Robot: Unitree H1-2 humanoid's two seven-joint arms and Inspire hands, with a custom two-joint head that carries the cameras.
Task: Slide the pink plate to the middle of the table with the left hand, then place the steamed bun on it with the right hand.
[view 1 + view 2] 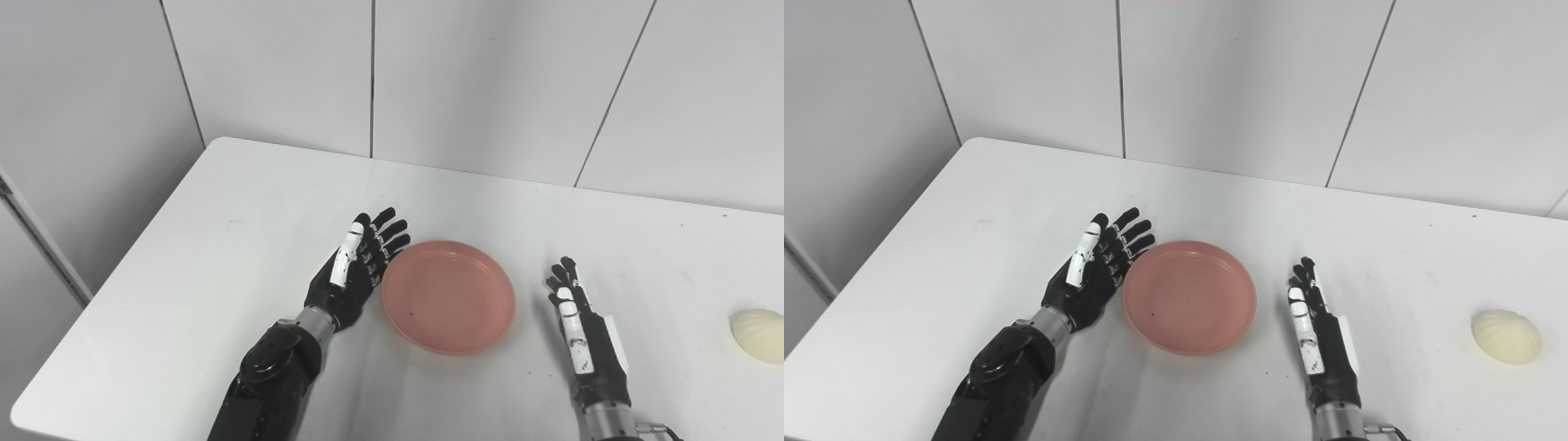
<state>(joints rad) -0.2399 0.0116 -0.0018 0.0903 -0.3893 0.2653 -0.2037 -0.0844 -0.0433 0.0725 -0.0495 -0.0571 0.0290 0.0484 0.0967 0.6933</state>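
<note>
Currently the pink plate [1189, 297] sits flat on the white table [986, 202], roughly mid-table, a bit toward the near edge. Small dark speck on its inner surface, lower left of centre; can't tell if it's dirt or a mark.

Left hand [1093, 269] is at the plate's 9 o'clock, palm turned toward the plate, fingers [1136, 236] extended and spread, pointing toward 1 o'clock. Fingertips are right at the plate's rim around 10 o'clock — looks like contact, but the angle doesn't confirm it. Nothing held; hand is slack and splayed. Forearm comes in from the bottom edge at 7 o'clock.

Right hand [1322, 334] is at the plate's 3 o'clock, clear of the rim with bare table between them. It stands on edge, fingers straight and close together, pointing to 12 o'clock. Nothing in it either, not curled.

Steamed bun [1507, 337] lies on the table far out at 3 o'clock from the plate, well apart from the right hand and near the right side of the picture. Pale cream, ridged pleats across the top; in the left eye view it's cut off by the frame edge. Untouched by either hand.

Grey panelled wall [1243, 79] runs behind the table's far edge at 12 o'clock.
</note>
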